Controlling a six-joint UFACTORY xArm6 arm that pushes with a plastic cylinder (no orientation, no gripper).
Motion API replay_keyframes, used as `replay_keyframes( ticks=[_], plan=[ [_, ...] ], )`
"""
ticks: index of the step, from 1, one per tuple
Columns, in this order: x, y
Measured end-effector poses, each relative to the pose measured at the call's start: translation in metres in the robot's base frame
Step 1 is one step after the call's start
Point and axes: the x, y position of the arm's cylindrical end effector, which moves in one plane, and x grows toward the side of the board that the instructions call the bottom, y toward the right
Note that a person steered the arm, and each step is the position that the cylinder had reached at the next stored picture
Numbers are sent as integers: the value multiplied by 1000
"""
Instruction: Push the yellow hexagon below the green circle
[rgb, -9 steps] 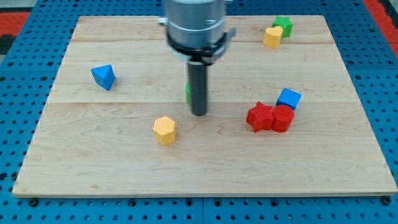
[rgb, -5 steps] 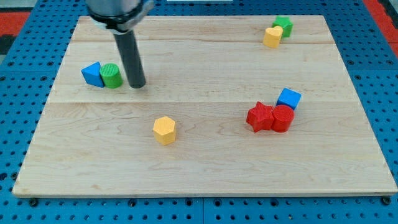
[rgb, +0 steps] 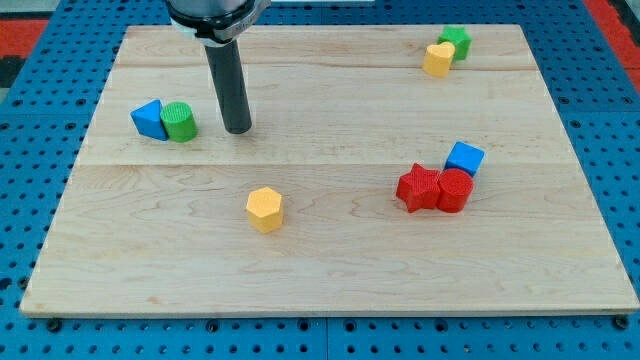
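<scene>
The yellow hexagon (rgb: 265, 209) lies on the wooden board (rgb: 330, 270), left of centre in the lower half. The green circle (rgb: 179, 121) stands at the view's left, touching a blue triangle (rgb: 148, 118) on its left side. My tip (rgb: 238, 129) rests on the board a little to the right of the green circle, apart from it, and above the yellow hexagon. The hexagon is below and to the right of the green circle.
A red star-shaped block (rgb: 418, 187), a red cylinder (rgb: 455, 189) and a blue cube (rgb: 465, 158) cluster at the right. A yellow heart (rgb: 437, 59) and a green block (rgb: 456, 41) touch at the top right.
My tip swept left from the board's middle, carrying the green circle against the blue triangle, which shifted left. It has since drawn back slightly to the right. The yellow hexagon has not moved.
</scene>
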Motion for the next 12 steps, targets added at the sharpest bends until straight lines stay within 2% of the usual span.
replay_keyframes(
  ticks=[1, 2, 4, 5, 6, 7, 8, 9, 10, 11, 12],
  plan=[
    [0, 13],
    [21, 57],
    [93, 101],
    [127, 98],
    [144, 44],
    [92, -29],
    [57, -85],
    [64, -69],
    [59, -23],
    [13, 80],
    [-2, 200]
  ],
)
